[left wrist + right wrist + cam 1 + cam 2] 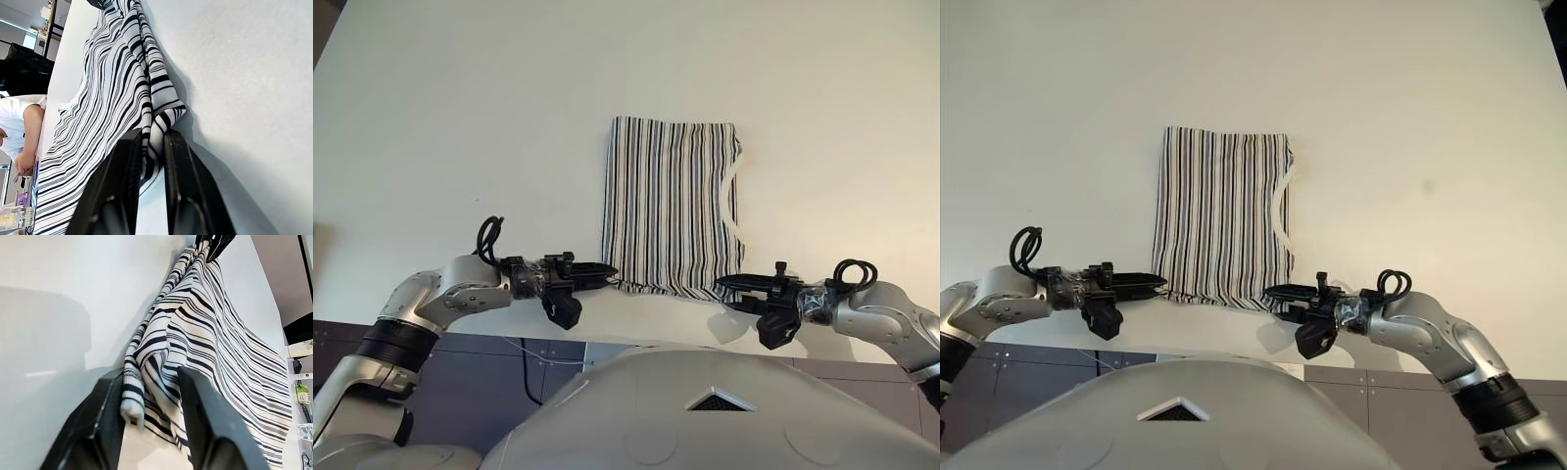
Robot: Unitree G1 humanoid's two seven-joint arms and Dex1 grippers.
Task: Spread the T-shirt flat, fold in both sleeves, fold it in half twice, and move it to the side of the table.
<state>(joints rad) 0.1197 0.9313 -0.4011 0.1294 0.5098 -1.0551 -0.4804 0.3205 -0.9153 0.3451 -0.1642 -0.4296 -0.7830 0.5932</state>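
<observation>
The left claw [605,275] and right claw [726,286] each pinch a near corner of the striped T-shirt [671,201], which lies flat ahead of them on the white table [460,117]. A half-fold seems in hand. Next, both corners should lift evenly and travel to the far edge.

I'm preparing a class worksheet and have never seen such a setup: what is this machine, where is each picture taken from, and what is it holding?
It is a humanoid robot with two arms, each ending in a two-fingered gripper. The two wide pictures come from cameras in its head, looking down over the arms. The two close-ups come from cameras on its wrists. On the white table lies a striped T-shirt, already folded into a narrow rectangle. The left gripper and the right gripper each pinch one near corner of it.
</observation>
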